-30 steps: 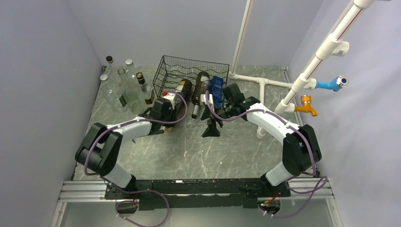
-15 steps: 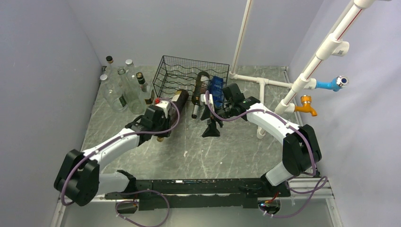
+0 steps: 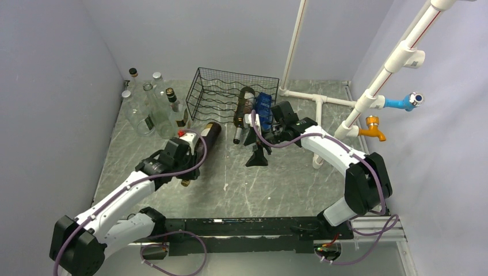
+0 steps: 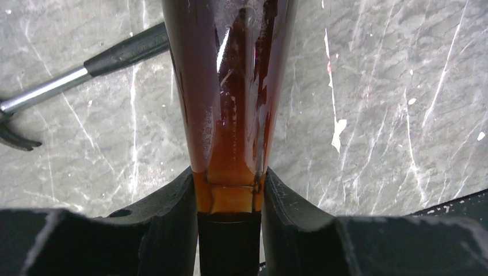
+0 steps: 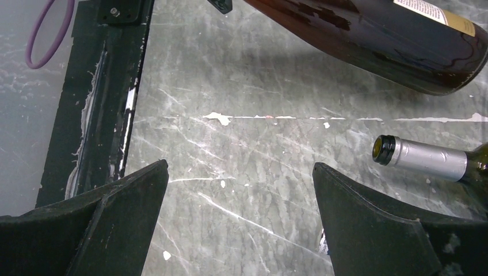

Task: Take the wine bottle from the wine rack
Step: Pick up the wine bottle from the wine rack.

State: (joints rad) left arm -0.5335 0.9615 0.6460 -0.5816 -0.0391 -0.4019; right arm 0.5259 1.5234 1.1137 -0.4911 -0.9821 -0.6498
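Brown glass: the bottle (image 4: 230, 86) is found clear of the rack (image 3: 230, 92), just in front of its left end, and is clamped at the neck by the left gripper (image 4: 230, 184). The right gripper (image 5: 239, 172) is held spread and empty near a second bottle (image 5: 423, 158). A slip is judged possible, since a smooth neck is carrying a heavy overhung body. The clear bottles (image 3: 144, 109) could be struck by a swing.

readable text: none, in any of the views
wine bottle (image 5: 374, 34): a cream paper label (image 5: 438, 12) toward its base end, with lines of fine dark print too small to make out
brands, numbers, signs: cannot tell
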